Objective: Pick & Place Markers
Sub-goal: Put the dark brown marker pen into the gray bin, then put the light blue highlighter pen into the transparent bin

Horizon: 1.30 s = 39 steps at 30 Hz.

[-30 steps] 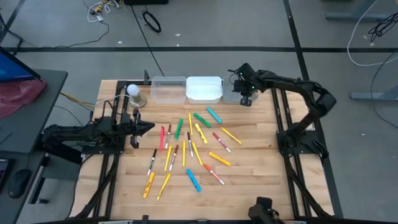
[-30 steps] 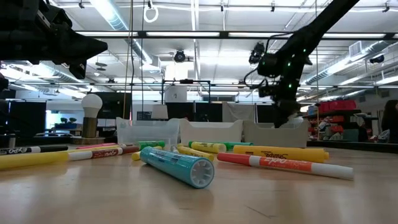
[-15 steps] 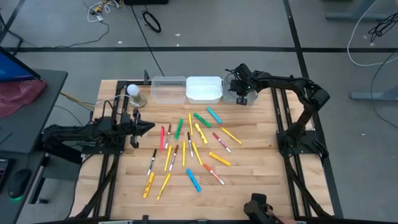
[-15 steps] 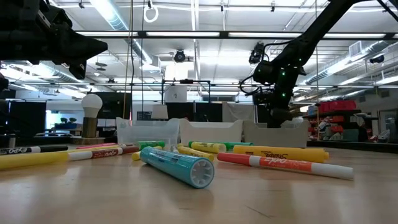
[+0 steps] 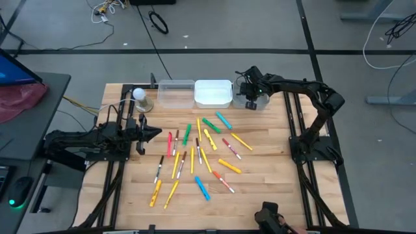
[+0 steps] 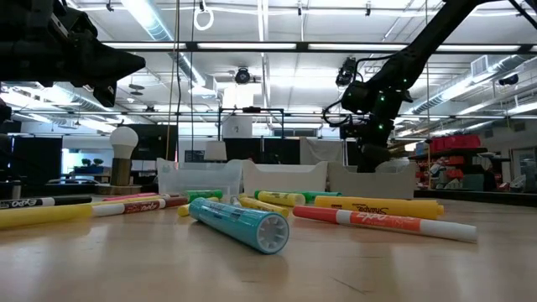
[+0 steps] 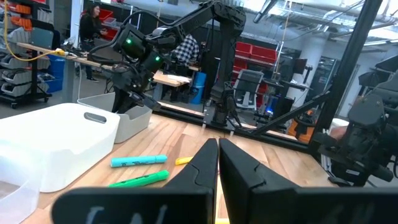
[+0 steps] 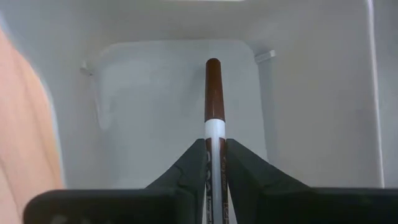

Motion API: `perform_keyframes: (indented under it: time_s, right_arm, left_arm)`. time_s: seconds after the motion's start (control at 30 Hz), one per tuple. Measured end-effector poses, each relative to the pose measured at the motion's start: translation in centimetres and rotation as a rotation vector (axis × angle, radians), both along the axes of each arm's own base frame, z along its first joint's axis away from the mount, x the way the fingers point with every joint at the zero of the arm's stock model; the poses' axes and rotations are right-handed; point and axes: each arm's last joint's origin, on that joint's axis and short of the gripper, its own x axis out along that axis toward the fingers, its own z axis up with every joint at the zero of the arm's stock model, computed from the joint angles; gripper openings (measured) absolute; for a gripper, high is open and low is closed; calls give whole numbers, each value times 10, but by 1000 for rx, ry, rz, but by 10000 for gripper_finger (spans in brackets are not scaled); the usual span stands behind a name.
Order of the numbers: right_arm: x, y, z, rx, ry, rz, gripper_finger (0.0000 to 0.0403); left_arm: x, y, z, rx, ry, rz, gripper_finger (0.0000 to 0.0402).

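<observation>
Right fingers (image 8: 215,163) pinch maroon marker (image 8: 213,99) inside bin (image 8: 311,93); left fingers (image 7: 217,163) shut, empty.

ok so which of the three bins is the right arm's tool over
The bin at the right end of the row, the one the right tool is over. Between its fingers sits a maroon marker; the white middle bin and clear left bin are uncovered.

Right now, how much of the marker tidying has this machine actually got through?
Barely started. In hand: the right gripper is down inside the rightmost bin with a maroon marker between its fingers, whose grip I cannot judge. I cannot see any markers already dropped in the bins. Left: about twenty markers lie scattered on the table, while the left gripper waits shut beside them.
</observation>
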Motion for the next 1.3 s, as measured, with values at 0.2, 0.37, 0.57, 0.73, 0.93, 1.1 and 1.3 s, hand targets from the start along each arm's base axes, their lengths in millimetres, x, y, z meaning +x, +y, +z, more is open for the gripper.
perform_keyframes:
  time_s: [0.2, 0.37, 0.57, 0.73, 0.93, 1.1, 1.3]
  right_arm:
    - [-3, 1, -5, 15, -2, -4, 84]
    - [-8, -2, -5, 11, -3, -25, 104]
    - [-5, 4, 28, -125, -22, -95, 122]
    - [3, 35, 70, -184, -186, -165, 123]
    - [27, 93, 98, -78, -451, -103, 121]
    - [51, 154, 77, -17, -469, 39, 123]
    - [54, 196, 33, 82, -556, -4, 159]
  left_arm:
    - [0, 0, 0, 0, 0, 0, 18]
    - [0, 0, 0, -1, 0, 0, 18]
    - [0, 0, 0, -19, -3, -3, 18]
    - [0, 0, 1, -13, -11, -2, 18]
    - [-1, -2, 5, 12, -56, -22, 18]
    - [-2, -8, 11, 76, -107, -67, 18]
    - [2, -16, 18, 138, -169, -125, 18]
